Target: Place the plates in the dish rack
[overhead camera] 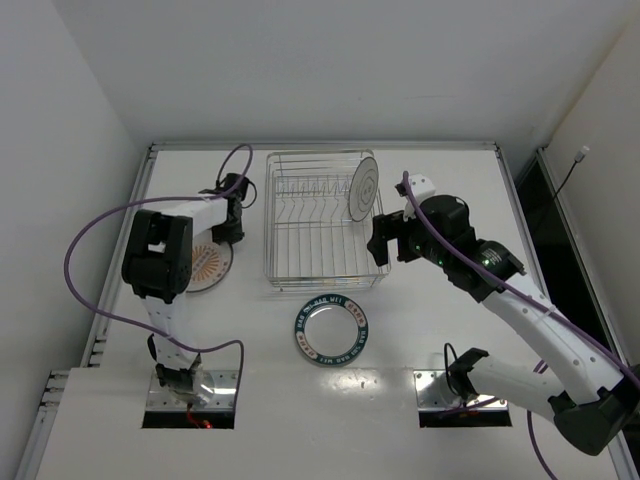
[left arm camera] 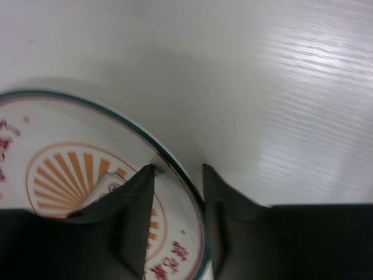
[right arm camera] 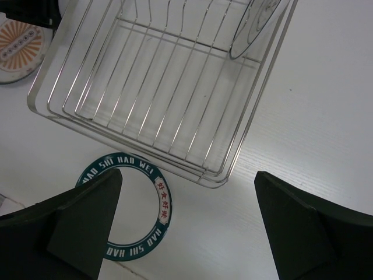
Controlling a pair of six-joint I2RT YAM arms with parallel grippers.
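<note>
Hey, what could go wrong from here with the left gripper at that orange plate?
The left gripper straddles only the thin rim of the orange plate, which lies flat on the table; such a shallow pinch might slip on lifting. Also, the open right gripper hangs close to the dish rack, near where the plain plate stands; a stray move could knock it.

A white worktop (overhead camera: 420, 320) edged by a metal rail (overhead camera: 320, 146) sits between plain white walls (overhead camera: 330, 60), with perhaps dark floor (overhead camera: 541, 215) at its right.
</note>
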